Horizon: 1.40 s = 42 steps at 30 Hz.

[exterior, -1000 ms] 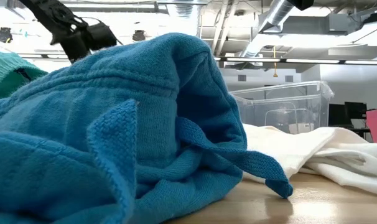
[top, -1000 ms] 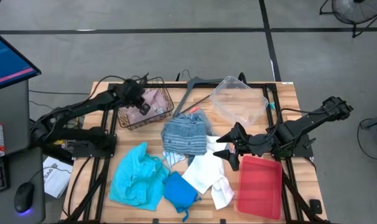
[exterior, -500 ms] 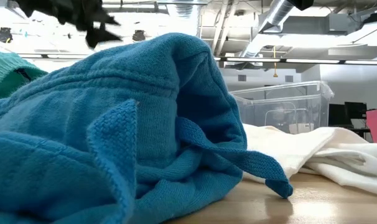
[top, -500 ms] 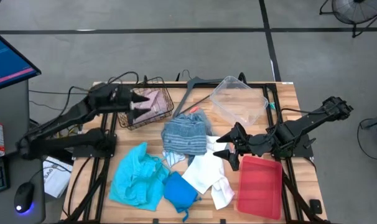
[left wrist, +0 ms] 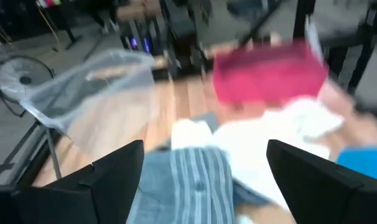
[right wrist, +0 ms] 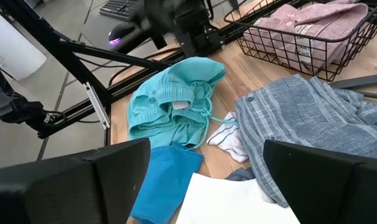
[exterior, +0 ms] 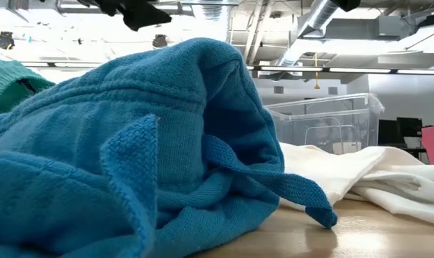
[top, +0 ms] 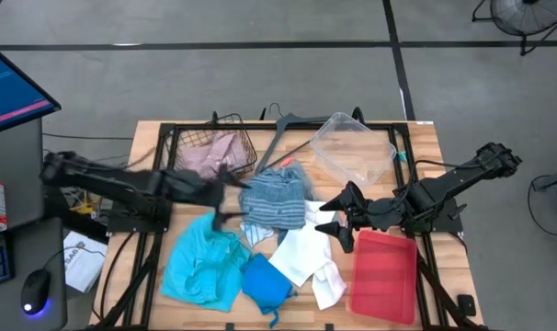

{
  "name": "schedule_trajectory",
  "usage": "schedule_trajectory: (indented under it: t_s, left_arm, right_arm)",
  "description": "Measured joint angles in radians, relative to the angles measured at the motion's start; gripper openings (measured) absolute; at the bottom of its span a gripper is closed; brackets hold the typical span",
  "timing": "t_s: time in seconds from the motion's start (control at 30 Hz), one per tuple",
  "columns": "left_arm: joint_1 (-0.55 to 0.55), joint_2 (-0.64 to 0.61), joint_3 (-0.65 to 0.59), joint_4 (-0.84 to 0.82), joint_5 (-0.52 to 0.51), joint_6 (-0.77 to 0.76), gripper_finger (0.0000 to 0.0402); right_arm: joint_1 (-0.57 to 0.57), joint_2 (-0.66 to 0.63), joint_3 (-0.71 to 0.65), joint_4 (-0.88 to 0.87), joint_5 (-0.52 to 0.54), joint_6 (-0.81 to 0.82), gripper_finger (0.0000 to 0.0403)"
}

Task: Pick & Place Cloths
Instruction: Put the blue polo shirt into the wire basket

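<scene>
Away from the wire basket [top: 214, 158] swings the left hand [top: 225, 195], wide and empty, now by the striped cloth [top: 273, 200]. Pink cloth [top: 216, 152] lies inside the basket. Right hand [top: 332, 219] waits wide over the white cloth [top: 306, 255].

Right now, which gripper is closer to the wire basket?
Left. The left gripper hangs open just off the wire basket's near edge, over the striped cloth. The right gripper waits open across the table by the red tray.
</scene>
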Motion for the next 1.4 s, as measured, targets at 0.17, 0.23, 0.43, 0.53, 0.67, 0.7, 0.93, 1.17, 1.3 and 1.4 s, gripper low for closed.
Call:
schedule_trajectory:
  t_s: [0.17, 0.23, 0.43, 0.53, 0.67, 0.7, 0.93, 1.17, 1.3, 1.4]
  left_arm:
    - [-0.054, 0.192, 0.044, 0.002, -0.055, 0.083, 0.0342]
    - [-0.063, 0.259, 0.060, 0.002, -0.055, 0.116, 0.0345]
    - [-0.068, 0.404, 0.095, 0.034, -0.056, 0.154, 0.0347]
    - [-0.067, 0.474, 0.123, 0.052, -0.057, 0.154, 0.0347]
    - [-0.061, 0.561, 0.159, 0.067, -0.057, 0.155, 0.0347]
    - [-0.058, 0.581, 0.166, 0.073, -0.060, 0.155, 0.0347]
    - [-0.029, 0.655, 0.166, 0.075, -0.106, 0.155, 0.0347]
    - [-0.008, 0.712, 0.167, 0.073, -0.107, 0.153, 0.0347]
    - [0.006, 0.752, 0.167, 0.076, -0.123, 0.155, 0.0347]
    - [0.017, 0.775, 0.167, 0.074, -0.170, 0.145, 0.0347]
  right_arm:
    - [0.000, 0.000, 0.000, 0.000, 0.000, 0.000, 0.0309]
    - [0.000, 0.000, 0.000, 0.000, 0.000, 0.000, 0.0309]
    - [0.000, 0.000, 0.000, -0.001, -0.001, -0.003, 0.0309]
    - [0.000, 0.000, 0.000, -0.001, -0.001, -0.009, 0.0309]
    - [0.000, 0.000, 0.000, -0.005, -0.001, -0.011, 0.0309]
    - [0.000, 0.000, 0.000, -0.007, -0.001, -0.011, 0.0309]
    - [0.000, 0.000, 0.000, -0.024, -0.003, -0.010, 0.0309]
    - [0.000, 0.000, 0.000, -0.024, -0.002, -0.010, 0.0309]
    - [0.000, 0.000, 0.000, -0.024, -0.003, -0.010, 0.0309]
    - [0.000, 0.000, 0.000, -0.024, -0.003, -0.009, 0.0309]
